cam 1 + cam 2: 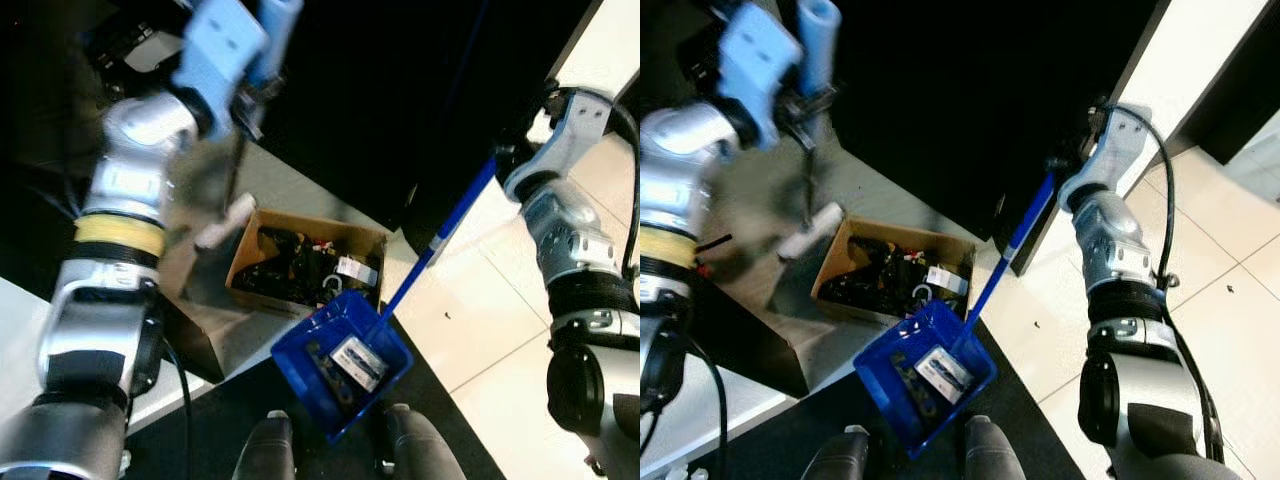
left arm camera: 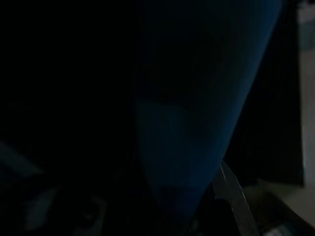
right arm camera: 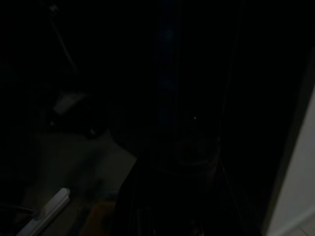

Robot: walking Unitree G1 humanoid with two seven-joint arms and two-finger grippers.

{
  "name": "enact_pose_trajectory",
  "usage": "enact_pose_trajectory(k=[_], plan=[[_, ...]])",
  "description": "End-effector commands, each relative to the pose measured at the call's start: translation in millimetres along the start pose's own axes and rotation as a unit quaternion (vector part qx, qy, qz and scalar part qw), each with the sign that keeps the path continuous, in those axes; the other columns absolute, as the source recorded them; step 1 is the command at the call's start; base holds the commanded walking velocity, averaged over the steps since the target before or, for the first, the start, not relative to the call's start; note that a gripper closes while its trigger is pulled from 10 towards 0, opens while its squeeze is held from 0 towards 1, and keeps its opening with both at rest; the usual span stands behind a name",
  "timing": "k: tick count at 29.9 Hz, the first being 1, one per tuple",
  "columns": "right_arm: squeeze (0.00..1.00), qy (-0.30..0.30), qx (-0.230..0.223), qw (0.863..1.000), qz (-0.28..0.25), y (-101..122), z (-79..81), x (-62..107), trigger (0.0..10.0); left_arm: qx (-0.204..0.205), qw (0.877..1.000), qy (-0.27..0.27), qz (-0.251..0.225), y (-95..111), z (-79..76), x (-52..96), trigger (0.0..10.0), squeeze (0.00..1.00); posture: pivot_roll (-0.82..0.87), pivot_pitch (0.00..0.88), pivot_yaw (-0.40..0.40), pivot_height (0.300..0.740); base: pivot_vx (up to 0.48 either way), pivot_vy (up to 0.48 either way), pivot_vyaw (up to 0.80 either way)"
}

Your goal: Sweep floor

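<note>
The right jaws (image 1: 1065, 165), raised at the edge of a black cabinet front (image 1: 970, 100), are pinching the top of the long blue handle (image 1: 1015, 245); the left jaws (image 1: 240, 100) are up high and blurred, beside a pale blue plastic grip (image 1: 225, 40), and I cannot tell whether they are spread or pressed together. The handle slants down to a blue plastic dustpan (image 1: 340, 365), a boxy open scoop held tilted above the dark mat (image 1: 1040, 420) just in front of the robot's 2 feet, with a white-labelled packet (image 1: 358, 362) and dark scraps lying inside. Just beyond the dustpan sits an open brown cardboard box (image 1: 305, 265) full of black cables and small white parts. A thin dark rod with a whitish flat head (image 1: 810, 232) hangs below the left arm, over the grey floor beside the box. To the right, glossy cream floor tiles (image 1: 1200, 290) lie open between the mat edge and the cabinet.
</note>
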State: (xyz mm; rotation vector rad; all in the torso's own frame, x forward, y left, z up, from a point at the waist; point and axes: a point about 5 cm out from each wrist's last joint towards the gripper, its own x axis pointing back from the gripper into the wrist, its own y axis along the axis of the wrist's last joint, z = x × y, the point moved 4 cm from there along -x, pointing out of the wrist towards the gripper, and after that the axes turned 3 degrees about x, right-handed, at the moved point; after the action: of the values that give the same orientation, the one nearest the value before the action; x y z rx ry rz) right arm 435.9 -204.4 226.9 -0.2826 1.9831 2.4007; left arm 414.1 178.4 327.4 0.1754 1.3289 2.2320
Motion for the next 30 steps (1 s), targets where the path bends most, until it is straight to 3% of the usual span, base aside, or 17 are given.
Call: enact_pose_trajectory(k=[1, 9, 12, 17, 24, 30], plan=[[0.00, -0.004, -0.008, 1.000, -0.028, 18.2, -3.3, -3.4, 10.0, 0.008, 1.000, 0.020, -0.014, 15.9, 20.1, 10.3, 10.0, 0.00, -0.03, 0.140, -0.036, 0.740, 0.000, 0.000, 0.00], [0.00, -0.016, 0.018, 0.998, -0.063, 44.2, -7.2, -9.8, 10.0, 0.026, 0.996, 0.040, 0.073, -6.5, 36.0, 29.8, 10.0, 0.00, -0.03, 0.136, -0.037, 0.740, 0.000, 0.000, 0.00], [0.00, -0.035, 0.033, 0.996, -0.081, 51.6, -11.5, -11.0, 10.0, 0.019, 0.988, 0.075, 0.134, -31.9, 39.1, 42.8, 10.0, 0.00, -0.03, 0.132, -0.042, 0.740, 0.000, 0.000, 0.00], [0.00, -0.083, 0.058, 0.990, -0.095, 49.2, -20.0, -9.0, 10.0, 0.006, 0.975, 0.119, 0.185, -45.9, 43.5, 58.6, 10.0, 0.00, -0.03, 0.130, -0.044, 0.740, 0.000, 0.000, 0.00], [0.00, -0.142, 0.086, 0.980, -0.111, 47.6, -26.9, -6.1, 10.0, 0.054, 0.964, 0.169, 0.197, -53.6, 40.7, 71.1, 10.0, 0.00, -0.03, 0.130, -0.045, 0.740, 0.000, 0.000, 0.00], [0.00, -0.148, 0.058, 0.978, -0.131, 57.5, -22.9, -10.0, 10.0, 0.105, 0.953, 0.194, 0.206, -61.3, 32.3, 85.3, 10.0, 0.00, -0.02, 0.134, -0.056, 0.740, 0.000, 0.000, 0.00]])
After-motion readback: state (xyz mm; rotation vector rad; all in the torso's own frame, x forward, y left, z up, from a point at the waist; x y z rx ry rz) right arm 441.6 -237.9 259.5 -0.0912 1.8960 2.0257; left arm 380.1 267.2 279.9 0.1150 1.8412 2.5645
